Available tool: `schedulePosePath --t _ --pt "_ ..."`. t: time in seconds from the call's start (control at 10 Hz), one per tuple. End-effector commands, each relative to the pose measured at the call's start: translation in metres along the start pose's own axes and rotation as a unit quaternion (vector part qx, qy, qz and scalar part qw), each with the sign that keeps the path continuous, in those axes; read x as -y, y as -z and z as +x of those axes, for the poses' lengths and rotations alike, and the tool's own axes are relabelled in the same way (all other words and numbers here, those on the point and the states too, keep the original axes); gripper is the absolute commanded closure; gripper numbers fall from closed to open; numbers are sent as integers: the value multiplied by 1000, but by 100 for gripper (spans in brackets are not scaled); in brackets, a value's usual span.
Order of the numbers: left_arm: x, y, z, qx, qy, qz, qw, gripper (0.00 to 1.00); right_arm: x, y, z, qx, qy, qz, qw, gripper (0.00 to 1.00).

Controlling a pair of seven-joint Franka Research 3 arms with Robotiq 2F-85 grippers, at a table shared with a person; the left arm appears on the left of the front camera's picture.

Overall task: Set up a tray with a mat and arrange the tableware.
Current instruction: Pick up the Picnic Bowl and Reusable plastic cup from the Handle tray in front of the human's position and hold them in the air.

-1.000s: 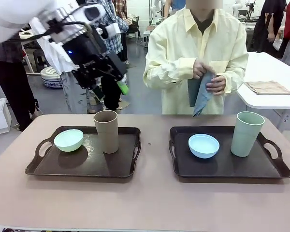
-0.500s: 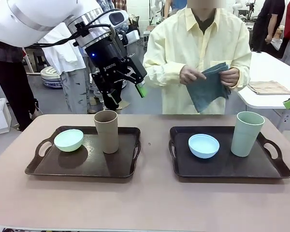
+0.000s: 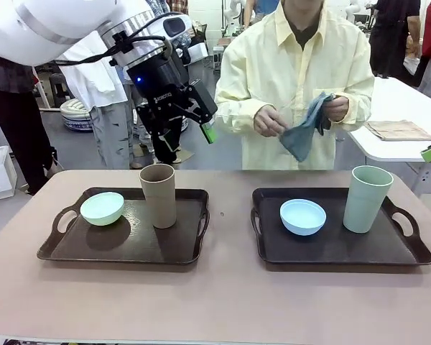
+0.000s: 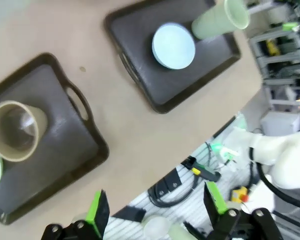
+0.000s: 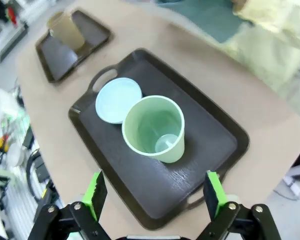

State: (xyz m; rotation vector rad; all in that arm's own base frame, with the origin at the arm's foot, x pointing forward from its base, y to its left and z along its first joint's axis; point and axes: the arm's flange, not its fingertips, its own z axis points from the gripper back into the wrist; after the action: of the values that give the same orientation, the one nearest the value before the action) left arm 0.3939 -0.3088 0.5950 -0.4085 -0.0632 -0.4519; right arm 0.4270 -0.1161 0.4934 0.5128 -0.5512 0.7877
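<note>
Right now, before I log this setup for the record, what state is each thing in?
brown tumbler: upright on the left tray
mint green bowl: upright, same tray
light blue bowl: upright, empty, on the right tray
pale green tumbler: upright, same tray
blue-grey cloth: held up in the person's hands
left gripper: open, holding nothing
right gripper: open, holding nothing

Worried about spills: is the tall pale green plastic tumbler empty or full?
Empty. The right wrist view looks down into the tall pale green plastic tumbler; its bare inner bottom is visible.
</note>
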Motion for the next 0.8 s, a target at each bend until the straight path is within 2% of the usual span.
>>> schedulePosePath --t 0.0,0.1,0.3,0.4,0.6,0.7 --pt "45 8 37 7 18 88 996 0 42 19 4 24 -116 44 992 0" --pt "69 12 50 6 27 117 993 0 64 26 -4 20 -174 57 983 0" --pt "91 28 71 -5 23 151 988 0 96 33 -19 40 -229 118 966 0" --pt "100 43 80 -14 20 164 986 0 104 39 -23 40 -265 152 951 0" --pt "115 85 98 -15 20 214 977 0 103 59 -14 68 -306 187 931 0" --pt "116 102 102 -13 16 239 971 0 94 74 -8 73 -310 196 928 0"
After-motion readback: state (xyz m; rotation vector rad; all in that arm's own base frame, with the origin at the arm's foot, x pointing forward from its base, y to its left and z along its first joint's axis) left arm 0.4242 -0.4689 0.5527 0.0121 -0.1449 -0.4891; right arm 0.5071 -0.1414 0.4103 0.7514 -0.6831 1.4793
